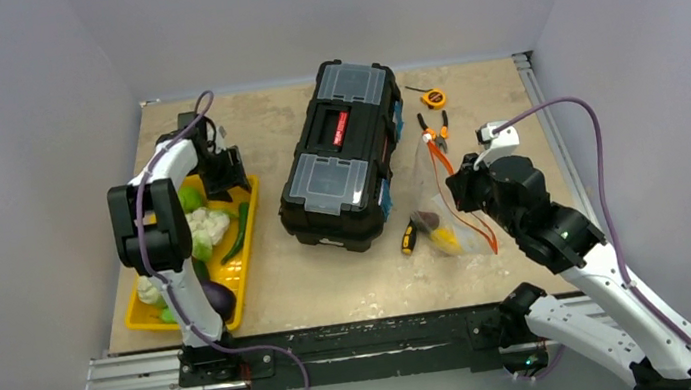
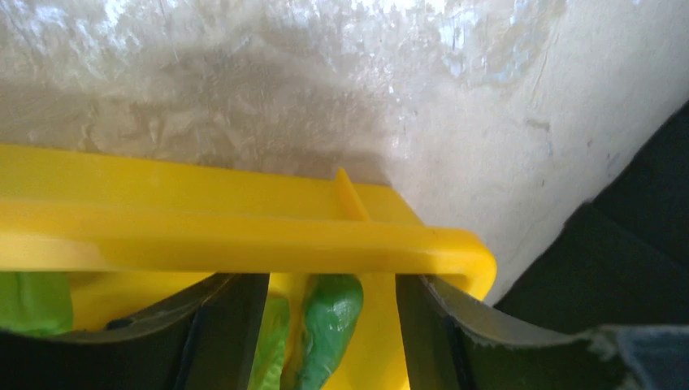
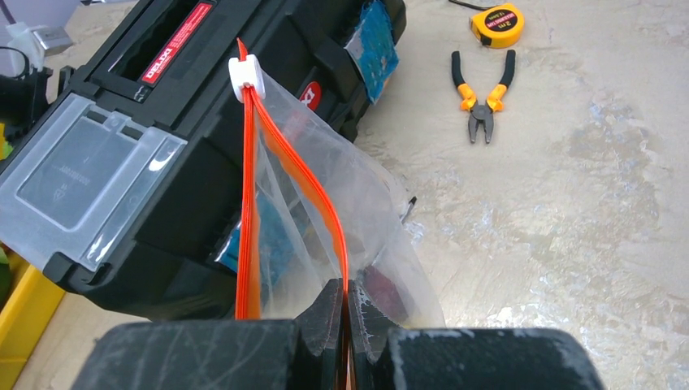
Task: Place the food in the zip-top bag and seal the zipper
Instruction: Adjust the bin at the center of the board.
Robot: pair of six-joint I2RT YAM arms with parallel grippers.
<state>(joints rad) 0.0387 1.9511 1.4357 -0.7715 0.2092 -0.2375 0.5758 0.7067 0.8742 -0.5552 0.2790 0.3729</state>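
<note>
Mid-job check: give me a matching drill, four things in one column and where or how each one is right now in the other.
1. left pincer
2. right pincer
3. pliers
4. eggplant

A. lying beside the tape measure
B. shut on the zipper of the bag
C. at the near end of the yellow tray
D. open over a green pepper

Pairs: 1-D, 2-B, 3-A, 4-C

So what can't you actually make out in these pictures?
- Food inside the zip-top bag: top view, too small to name; right wrist view, the right hand blocks the bag's bottom.
- Left hand fingertips: top view, its own body covers them.
- Whether it touches the green piece: left wrist view, cut off by the bottom edge.
</note>
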